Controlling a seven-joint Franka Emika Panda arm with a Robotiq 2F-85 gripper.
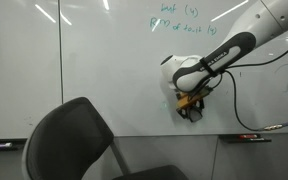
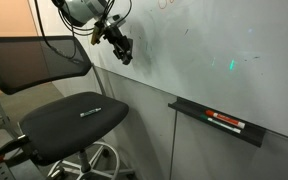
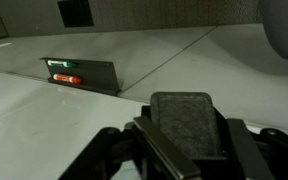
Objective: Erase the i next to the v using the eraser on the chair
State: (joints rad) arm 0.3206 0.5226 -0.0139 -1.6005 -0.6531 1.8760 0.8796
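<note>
My gripper is shut on a dark felt eraser, with a finger on each side of it. In both exterior views the gripper holds the eraser close to the whiteboard, low on the board. I cannot tell whether the felt touches the surface. The black chair stands in front of the board, below and to one side of the gripper. The tiny i and v are too faint to make out in these views.
Big teal writing runs across the top of the board, with orange scribbles near it. A marker tray holding red and green markers juts out from the board's lower edge. A black cable hangs from the arm.
</note>
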